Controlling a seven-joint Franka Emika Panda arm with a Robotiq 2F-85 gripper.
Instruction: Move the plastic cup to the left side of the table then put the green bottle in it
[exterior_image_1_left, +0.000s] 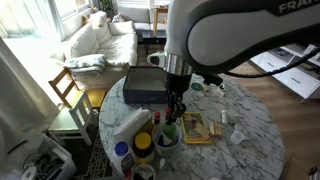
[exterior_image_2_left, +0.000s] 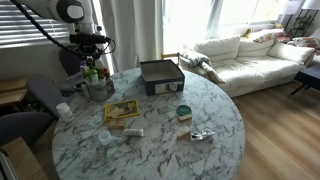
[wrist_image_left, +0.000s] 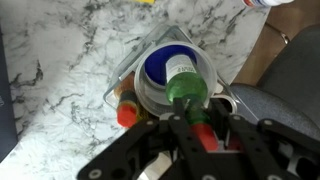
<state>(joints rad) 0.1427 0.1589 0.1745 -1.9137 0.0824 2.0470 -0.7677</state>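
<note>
In the wrist view my gripper (wrist_image_left: 186, 128) is shut on the green bottle (wrist_image_left: 186, 92) and holds it upright in the plastic cup (wrist_image_left: 160, 70). The cup is whitish with a blue inside and stands on the marble-look table (wrist_image_left: 60, 80) near its edge. The bottle's base is inside the cup. In both exterior views the gripper (exterior_image_1_left: 175, 106) (exterior_image_2_left: 92, 62) hangs over the cluster of containers at the table's edge, with the green bottle (exterior_image_1_left: 169, 128) below it. The cup (exterior_image_2_left: 97, 86) is visible there.
A yellow bottle with a red cap (wrist_image_left: 125, 112) (exterior_image_1_left: 156, 121) stands touching the cup. A dark box (exterior_image_1_left: 143, 85) (exterior_image_2_left: 160, 75), a book (exterior_image_1_left: 197, 128) (exterior_image_2_left: 122, 112), a round green object (exterior_image_2_left: 184, 112) and crumpled foil (exterior_image_2_left: 202, 135) lie on the table. A wooden chair (exterior_image_1_left: 65, 90) stands beside it.
</note>
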